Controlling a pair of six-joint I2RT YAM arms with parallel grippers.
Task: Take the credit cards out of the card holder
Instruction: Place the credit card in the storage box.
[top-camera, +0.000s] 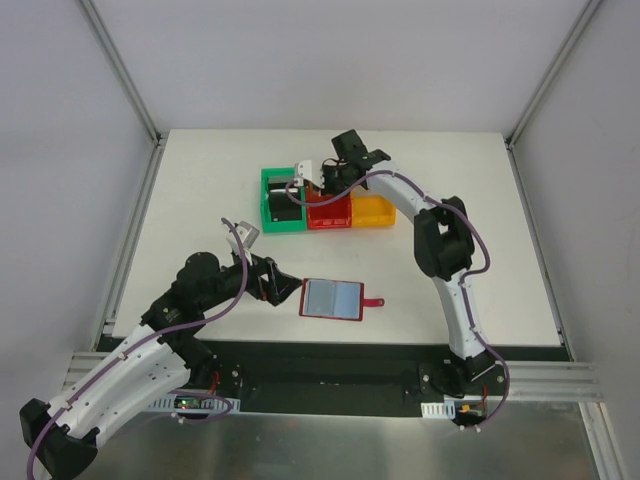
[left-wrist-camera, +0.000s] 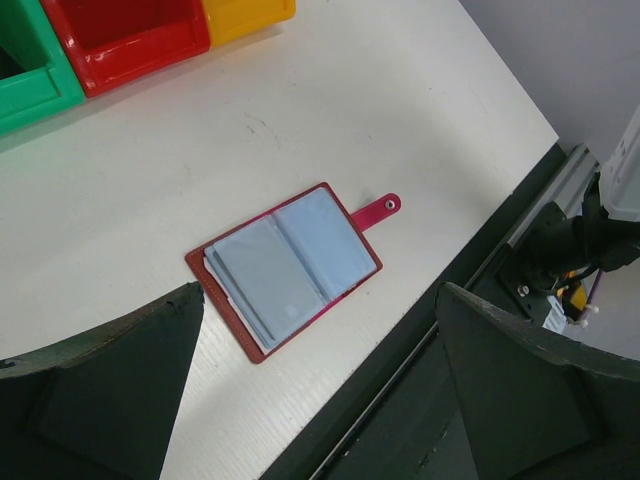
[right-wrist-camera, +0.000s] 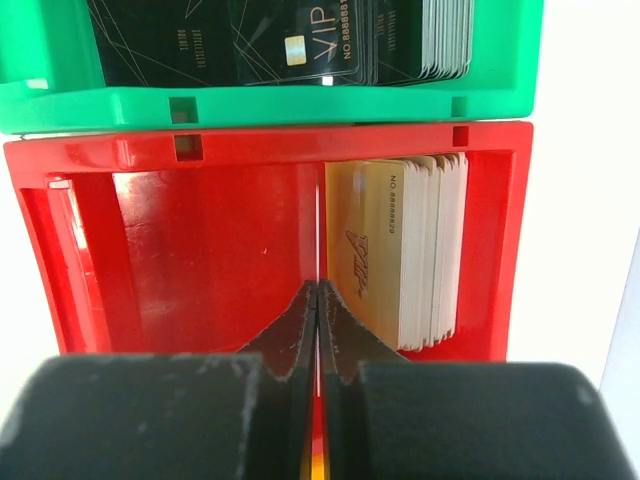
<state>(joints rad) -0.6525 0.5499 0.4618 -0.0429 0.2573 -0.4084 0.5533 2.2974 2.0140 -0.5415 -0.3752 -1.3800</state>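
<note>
The card holder lies open on the table near its front edge, grey-blue sleeves up and its red tab strap pointing right. Pale card edges peek out under its left leaf. My left gripper hovers just left of it, open and holding nothing; in the left wrist view the card holder sits ahead of the gripper. My right gripper is over the red bin, shut on a thin credit card seen edge-on.
Three bins stand in a row at the table's back: green, red, yellow. A stack of gold cards leans in the red bin and black VIP cards fill the green one. The table's front edge drops to a dark rail.
</note>
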